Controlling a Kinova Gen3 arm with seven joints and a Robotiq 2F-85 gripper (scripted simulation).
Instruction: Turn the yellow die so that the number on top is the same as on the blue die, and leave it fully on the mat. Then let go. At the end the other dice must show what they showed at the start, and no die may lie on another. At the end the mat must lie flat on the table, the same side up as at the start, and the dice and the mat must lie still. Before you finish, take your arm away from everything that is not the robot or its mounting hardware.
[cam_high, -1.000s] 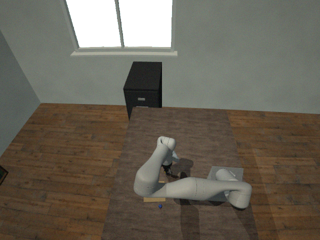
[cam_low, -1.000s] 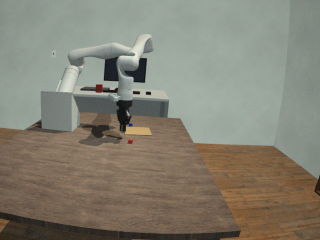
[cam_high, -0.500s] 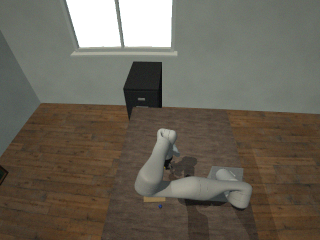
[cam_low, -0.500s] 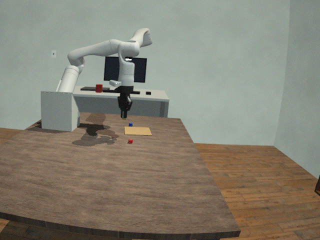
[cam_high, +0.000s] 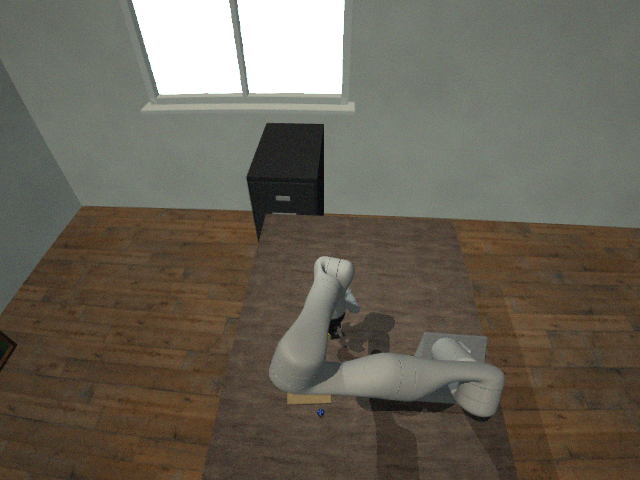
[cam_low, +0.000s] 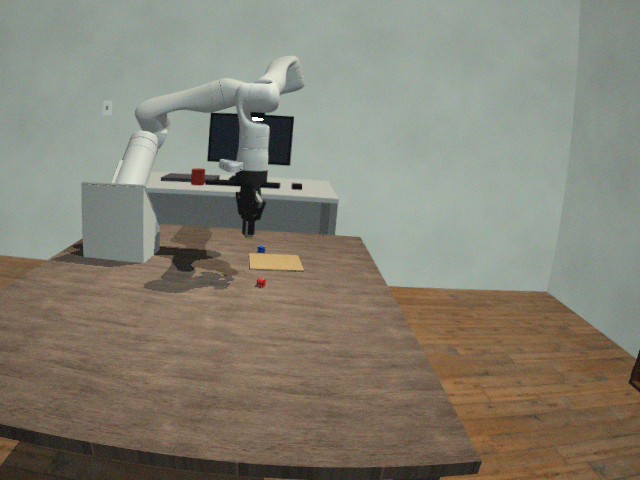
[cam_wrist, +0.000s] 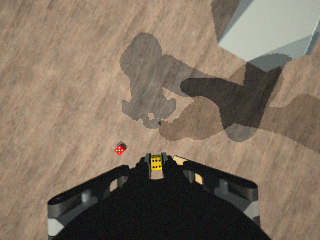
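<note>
My gripper (cam_wrist: 156, 159) is shut on the yellow die (cam_wrist: 156, 162) and holds it well above the table; the face toward the wrist camera shows six pips. In the exterior view the gripper (cam_low: 249, 232) hangs above the table, left of the tan mat (cam_low: 275, 261). The blue die (cam_low: 261, 249) lies on the table just behind the mat's far left corner; it also shows in the top view (cam_high: 320, 412). The red die (cam_low: 261, 282) lies on the table in front of the mat and shows five pips in the wrist view (cam_wrist: 120, 149). The arm hides most of the mat (cam_high: 308, 398) in the top view.
The robot's grey base block (cam_low: 119, 221) stands at the table's back left. A desk with a monitor (cam_low: 250, 138) and a red cup (cam_low: 197, 176) stands behind the table. A black cabinet (cam_high: 287, 170) stands at the table's far end.
</note>
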